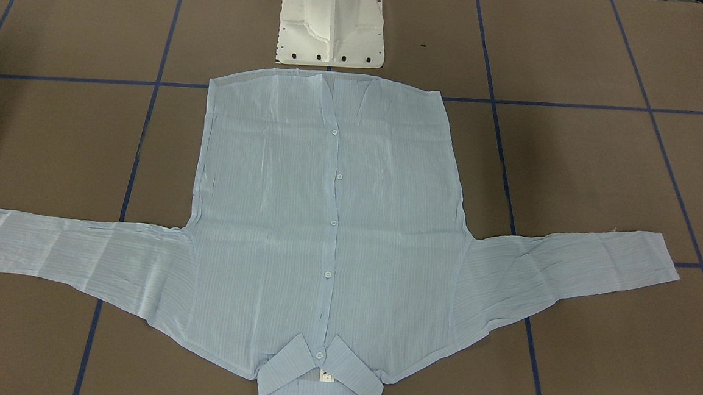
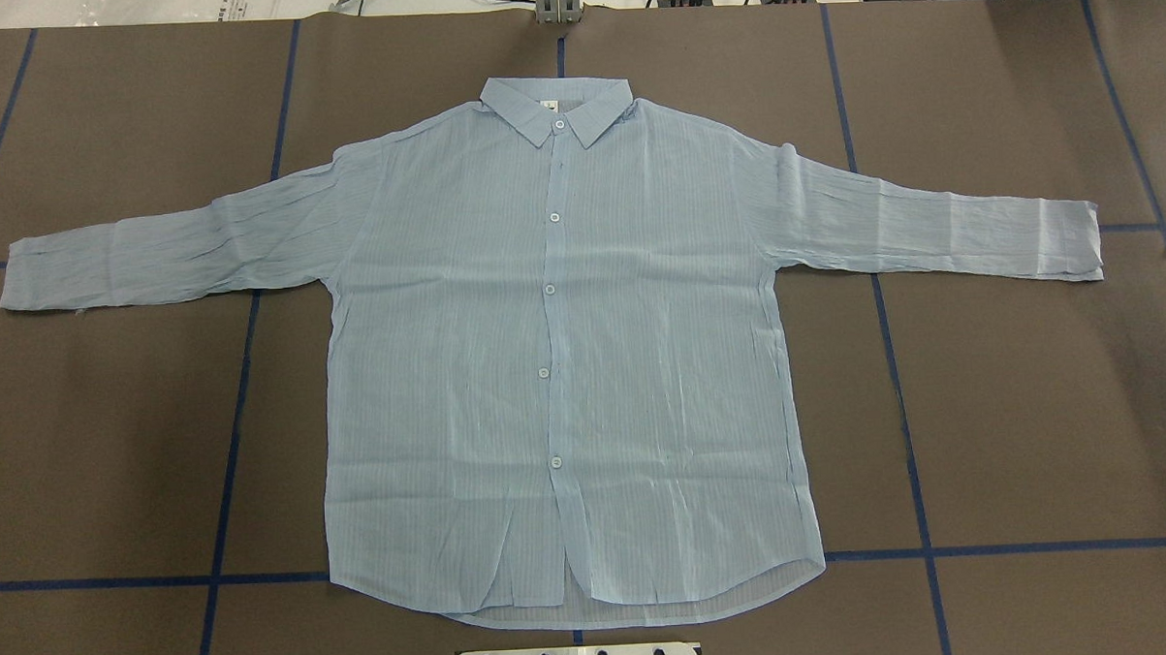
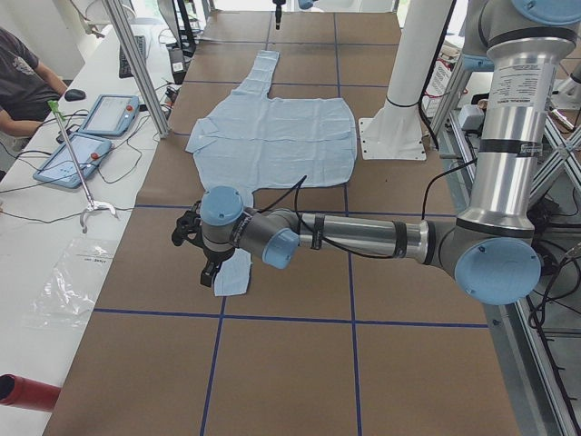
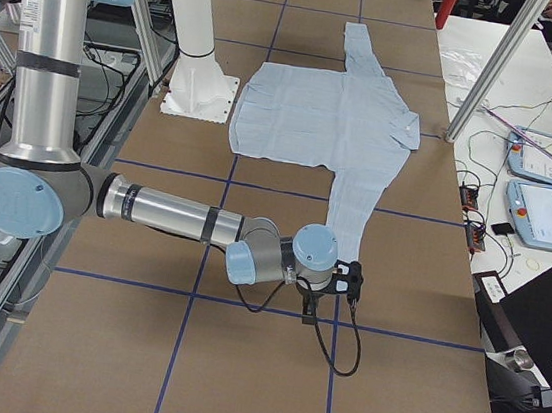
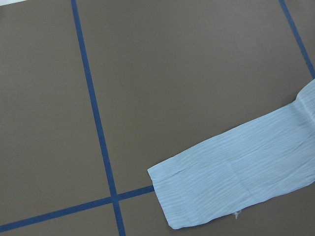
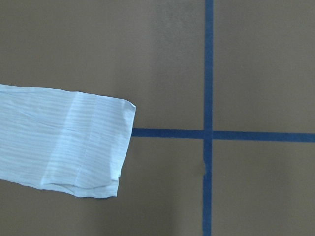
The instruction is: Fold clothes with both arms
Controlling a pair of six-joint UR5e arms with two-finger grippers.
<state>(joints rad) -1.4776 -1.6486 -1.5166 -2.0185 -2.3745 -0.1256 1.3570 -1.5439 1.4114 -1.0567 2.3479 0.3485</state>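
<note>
The pale blue striped shirt (image 2: 555, 367) lies flat and buttoned on the brown table, collar far from the robot, both sleeves spread out sideways; it also shows in the front view (image 1: 325, 220). In the exterior left view my left gripper (image 3: 192, 243) hovers just beyond the near sleeve cuff (image 3: 231, 272). In the exterior right view my right gripper (image 4: 345, 281) hovers just past the other cuff (image 4: 344, 243). I cannot tell whether either is open or shut. The wrist views show only the cuffs (image 5: 231, 187) (image 6: 74, 147), no fingers.
The white pedestal base (image 1: 331, 25) stands at the shirt's hem side. Blue tape lines (image 2: 245, 378) grid the table. A side bench with tablets (image 3: 91, 136), cables and a seated person (image 3: 18, 73) runs along the collar side.
</note>
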